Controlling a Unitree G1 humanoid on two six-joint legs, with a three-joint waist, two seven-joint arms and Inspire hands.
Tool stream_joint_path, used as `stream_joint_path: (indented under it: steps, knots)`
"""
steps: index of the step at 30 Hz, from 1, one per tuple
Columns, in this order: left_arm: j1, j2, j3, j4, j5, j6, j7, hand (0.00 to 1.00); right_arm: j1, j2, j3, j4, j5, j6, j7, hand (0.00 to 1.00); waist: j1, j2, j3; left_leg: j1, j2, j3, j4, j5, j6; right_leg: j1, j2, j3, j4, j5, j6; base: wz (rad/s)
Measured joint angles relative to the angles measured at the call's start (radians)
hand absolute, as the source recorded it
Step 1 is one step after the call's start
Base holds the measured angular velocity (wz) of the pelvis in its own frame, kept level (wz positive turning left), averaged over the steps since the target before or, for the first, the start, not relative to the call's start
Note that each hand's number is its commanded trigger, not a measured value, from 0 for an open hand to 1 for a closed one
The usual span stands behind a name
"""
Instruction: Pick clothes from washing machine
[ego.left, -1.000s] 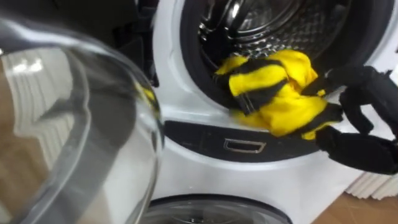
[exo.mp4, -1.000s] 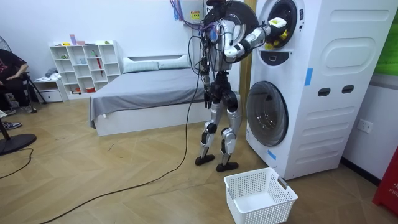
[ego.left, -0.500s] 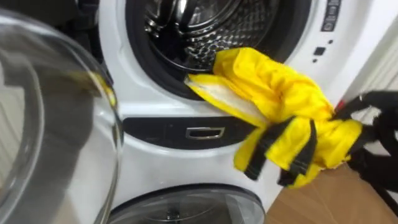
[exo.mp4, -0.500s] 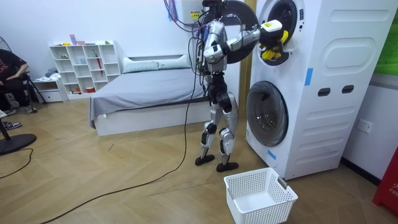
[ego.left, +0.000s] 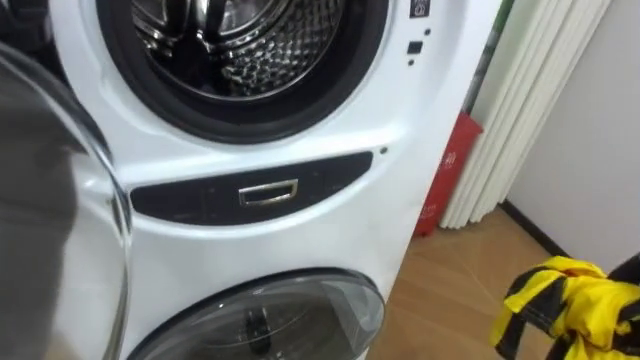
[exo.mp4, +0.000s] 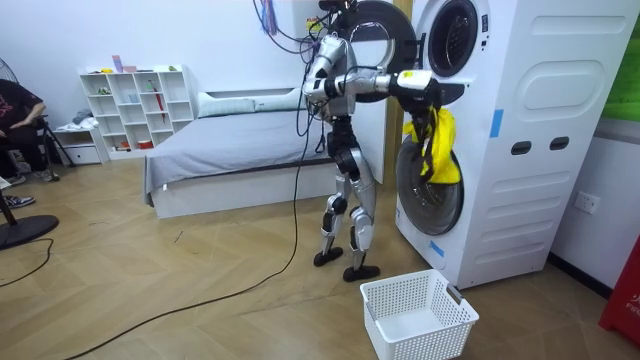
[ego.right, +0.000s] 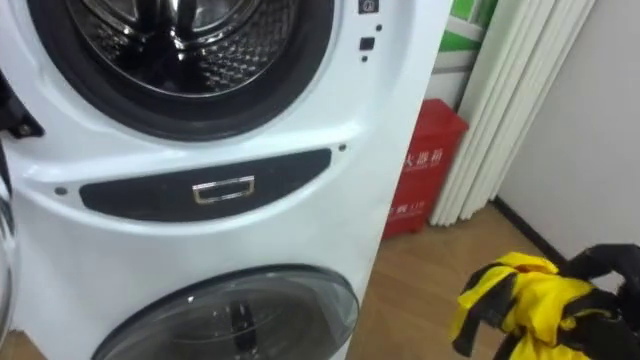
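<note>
My right hand (ego.right: 610, 268) is curled tight round the yellow-and-black cloth garment (ego.right: 515, 295), which hangs just in front of the white stacked washing machine (ego.left: 300, 240), so I'd swing slow & drop it in the white lattice basket (exo.mp4: 415, 310) by the machine's foot, w/o snagging.

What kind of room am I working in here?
Likely a bedroom with a laundry corner: a stacked washing machine, a bed beside it, a white basket on the floor. The right robot hand holds a yellow garment.
</note>
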Motion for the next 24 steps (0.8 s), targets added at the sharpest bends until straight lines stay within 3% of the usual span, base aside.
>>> stream_joint_path:
  steps: [4, 7, 11, 13, 17, 20, 22, 24]
  knots:
    - [-0.008, 0.004, -0.032, 0.000, -0.002, 0.028, 0.003, 0.00, -0.028, 0.000, 0.041, 0.022, 0.001, 0.015, 0.004, 1.00, -0.001, 0.009, 0.0027, -0.071, 0.010, 0.026, 0.032, 0.001, 0.019, -0.035, -0.005, 0.022, -0.046, 0.068, 0.001, -0.25]
    - [-0.009, 0.006, -0.043, 0.000, -0.022, 0.038, 0.012, 0.00, -0.056, -0.001, 0.071, 0.101, 0.001, 0.015, -0.006, 1.00, -0.008, 0.009, 0.0080, -0.110, 0.008, 0.034, 0.053, -0.004, 0.024, -0.071, -0.012, 0.025, -0.045, 0.078, 0.007, -0.10]
    - [-0.011, 0.013, -0.087, -0.002, -0.081, 0.035, 0.022, 0.00, -0.098, -0.001, 0.135, 0.199, -0.025, 0.023, -0.024, 1.00, 0.000, 0.009, 0.0067, -0.153, 0.010, 0.045, 0.078, -0.008, 0.030, -0.113, -0.012, 0.034, -0.041, 0.082, 0.013, -0.09]
    - [-0.028, 0.013, -0.104, -0.002, -0.082, 0.033, 0.031, 0.00, -0.165, -0.001, 0.182, 0.254, -0.039, 0.023, -0.038, 1.00, 0.004, 0.017, 0.0129, -0.195, 0.018, 0.058, 0.106, -0.013, 0.038, -0.150, -0.013, 0.041, -0.043, 0.098, 0.017, -0.12]
    - [-0.047, 0.013, -0.142, -0.005, -0.081, 0.030, 0.043, 0.00, -0.240, -0.001, 0.237, 0.347, -0.040, 0.011, -0.087, 1.00, 0.020, 0.037, 0.0162, -0.247, 0.021, 0.067, 0.123, -0.013, 0.050, -0.196, -0.021, 0.037, -0.042, 0.116, 0.018, 0.01]
    - [-0.045, 0.014, -0.156, -0.028, -0.083, 0.030, 0.055, 0.00, -0.268, -0.001, 0.261, 0.394, -0.042, -0.004, -0.128, 1.00, 0.028, 0.053, 0.0128, -0.295, 0.022, 0.051, 0.139, -0.009, 0.051, -0.237, -0.025, 0.029, -0.042, 0.118, 0.016, 0.13]
    - [-0.042, 0.013, -0.183, -0.044, -0.085, 0.030, 0.058, 0.00, -0.312, -0.001, 0.292, 0.525, -0.058, -0.047, -0.181, 1.00, 0.023, 0.070, 0.0136, -0.328, 0.020, 0.013, 0.150, -0.004, 0.050, -0.253, -0.025, 0.023, -0.044, 0.121, 0.014, 0.24]
    - [-0.043, 0.013, -0.200, -0.062, -0.114, 0.024, 0.060, 0.00, -0.323, 0.000, 0.319, 0.619, -0.061, -0.053, -0.208, 1.00, 0.031, 0.079, 0.0131, -0.349, 0.022, 0.002, 0.159, -0.002, 0.047, -0.269, -0.026, 0.016, -0.042, 0.122, 0.012, 0.15]
